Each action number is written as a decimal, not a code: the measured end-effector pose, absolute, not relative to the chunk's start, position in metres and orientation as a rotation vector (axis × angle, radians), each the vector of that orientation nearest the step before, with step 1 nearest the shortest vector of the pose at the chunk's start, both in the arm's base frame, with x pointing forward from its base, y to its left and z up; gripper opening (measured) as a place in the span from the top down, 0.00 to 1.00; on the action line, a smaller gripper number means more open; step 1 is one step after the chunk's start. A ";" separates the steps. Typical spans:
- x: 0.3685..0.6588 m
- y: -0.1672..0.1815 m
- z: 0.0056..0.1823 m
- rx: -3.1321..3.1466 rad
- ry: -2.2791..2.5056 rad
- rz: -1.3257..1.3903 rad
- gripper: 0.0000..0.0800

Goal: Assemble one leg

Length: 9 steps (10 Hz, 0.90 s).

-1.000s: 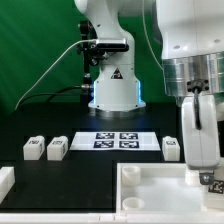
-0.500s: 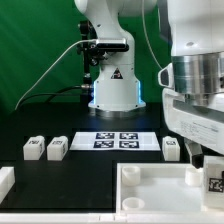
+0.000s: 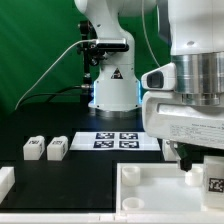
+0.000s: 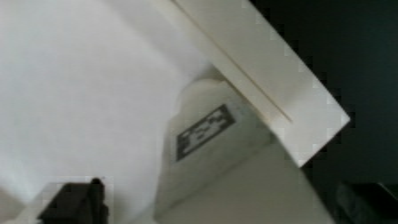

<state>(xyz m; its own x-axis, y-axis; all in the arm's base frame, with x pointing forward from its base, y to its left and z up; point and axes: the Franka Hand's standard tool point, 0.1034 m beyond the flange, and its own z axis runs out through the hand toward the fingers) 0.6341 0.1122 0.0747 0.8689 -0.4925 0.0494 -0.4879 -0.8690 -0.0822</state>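
Standing below tool (image 3: 197, 160): leg (image 3: 214, 184)

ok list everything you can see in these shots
legs: two, white with black tags, side by side on the black table at the exterior view's left
leg: one, white, tagged, at the tray part's right corner under the gripper
tray part: one, white, front right
marker board: one, white, four black tags, table centre
white block: one, front left edge
gripper: dark fingertips either side of the tagged leg; open
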 end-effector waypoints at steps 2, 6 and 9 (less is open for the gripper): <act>0.634 0.110 0.074 -2.989 0.723 -0.110 0.32; 0.634 0.110 0.074 -2.895 1.012 -0.097 0.63; 0.634 0.111 0.073 -2.627 1.568 -0.017 0.63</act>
